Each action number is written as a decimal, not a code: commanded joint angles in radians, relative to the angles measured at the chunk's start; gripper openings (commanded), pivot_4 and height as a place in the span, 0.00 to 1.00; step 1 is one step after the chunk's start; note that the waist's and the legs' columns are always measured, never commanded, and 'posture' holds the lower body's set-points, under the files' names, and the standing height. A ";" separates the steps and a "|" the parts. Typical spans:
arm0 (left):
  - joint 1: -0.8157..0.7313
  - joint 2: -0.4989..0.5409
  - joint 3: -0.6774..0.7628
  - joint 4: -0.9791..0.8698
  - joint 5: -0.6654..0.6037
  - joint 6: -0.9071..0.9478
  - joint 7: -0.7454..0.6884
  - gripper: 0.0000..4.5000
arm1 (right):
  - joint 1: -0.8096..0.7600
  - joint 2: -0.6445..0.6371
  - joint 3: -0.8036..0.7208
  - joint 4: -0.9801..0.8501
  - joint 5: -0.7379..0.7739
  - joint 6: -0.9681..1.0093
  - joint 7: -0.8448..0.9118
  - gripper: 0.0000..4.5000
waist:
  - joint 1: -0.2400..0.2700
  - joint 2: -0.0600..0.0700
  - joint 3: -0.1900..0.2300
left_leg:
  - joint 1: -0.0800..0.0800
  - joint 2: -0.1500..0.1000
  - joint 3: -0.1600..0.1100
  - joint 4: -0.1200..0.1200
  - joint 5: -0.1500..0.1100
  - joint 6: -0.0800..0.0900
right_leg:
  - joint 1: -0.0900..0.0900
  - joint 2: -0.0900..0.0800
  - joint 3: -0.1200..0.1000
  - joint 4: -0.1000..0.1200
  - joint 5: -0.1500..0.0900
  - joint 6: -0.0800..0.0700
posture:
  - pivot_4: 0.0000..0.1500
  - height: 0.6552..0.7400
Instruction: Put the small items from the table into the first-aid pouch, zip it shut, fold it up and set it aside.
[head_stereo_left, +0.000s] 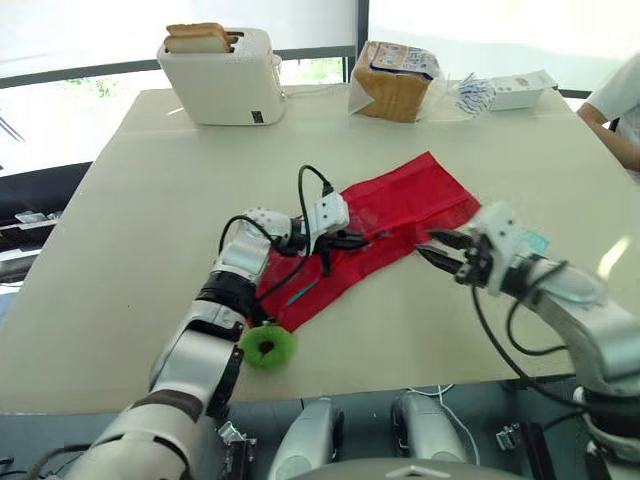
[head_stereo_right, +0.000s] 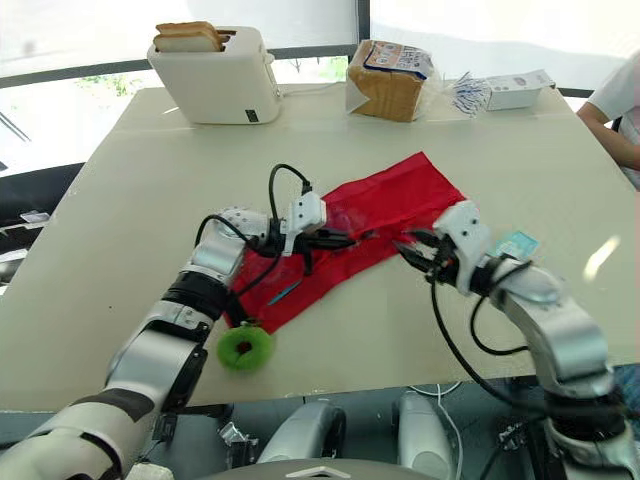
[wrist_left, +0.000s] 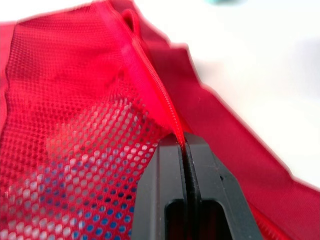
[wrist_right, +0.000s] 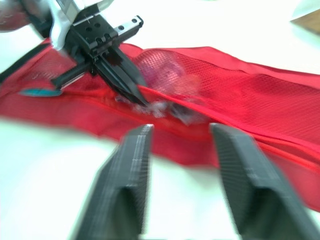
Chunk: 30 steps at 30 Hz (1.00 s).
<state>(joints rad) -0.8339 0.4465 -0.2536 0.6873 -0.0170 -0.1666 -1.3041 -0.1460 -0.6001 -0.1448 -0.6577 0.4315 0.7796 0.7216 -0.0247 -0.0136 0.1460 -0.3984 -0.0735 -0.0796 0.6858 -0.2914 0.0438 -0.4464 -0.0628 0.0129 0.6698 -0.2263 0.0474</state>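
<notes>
The red mesh first-aid pouch (head_stereo_left: 400, 215) lies unfolded across the middle of the table, with small items showing through the mesh. My left gripper (head_stereo_left: 362, 238) reaches over the pouch and is shut on its zipper edge (wrist_left: 165, 107), near the middle. My right gripper (head_stereo_left: 432, 246) hovers open just off the pouch's right side, its fingers (wrist_right: 127, 165) pointing at the pouch and holding nothing. A green ring (head_stereo_left: 267, 346) lies near the table's front edge by my left forearm. A small teal item (head_stereo_right: 518, 243) lies on the table behind my right gripper.
A white toaster (head_stereo_left: 222, 78) with bread in it stands at the back left. A bagged bread loaf (head_stereo_left: 392, 80), a crumpled plastic bag (head_stereo_left: 472, 94) and a white box (head_stereo_left: 522, 90) are at the back right. A person's sleeve (head_stereo_left: 622, 95) is at the right edge.
</notes>
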 joint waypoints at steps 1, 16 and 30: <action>-0.092 0.100 -0.018 0.180 0.094 -0.233 -0.003 0.00 | 0.084 -0.066 -0.162 -0.142 0.118 0.020 0.051 0.79 | -0.001 0.000 0.000 | 0.001 0.001 0.001 0.000 0.000 0.000 | 0.000 0.001 0.000 0.000 0.000 0.000 | 1.00 1.00; -0.297 0.056 0.134 0.453 0.024 -0.051 -0.045 0.59 | 0.297 -0.126 -0.329 -0.257 0.227 -0.034 0.005 1.00 | 0.017 -0.003 0.002 | -0.001 -0.002 0.000 0.004 -0.001 0.002 | 0.003 0.004 -0.005 0.001 0.000 0.002 | 1.00 1.00; -0.084 -0.219 -0.020 -0.153 0.049 0.383 0.260 0.68 | 0.450 -0.147 -0.518 -0.291 0.294 -0.070 -0.010 1.00 | 0.039 -0.003 0.001 | 0.003 -0.001 -0.001 0.005 -0.001 0.002 | 0.007 0.000 0.000 -0.001 0.000 0.002 | 1.00 1.00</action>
<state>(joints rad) -0.8829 0.2232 -0.2629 0.5155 0.0094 0.2600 -1.0629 0.2988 -0.7407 -0.6180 -0.9289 0.7150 0.7339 0.7118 0.0141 -0.0164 0.1472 -0.3954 -0.0749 -0.0802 0.6908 -0.2925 0.0462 -0.4392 -0.0624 0.0129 0.6685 -0.2260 0.0497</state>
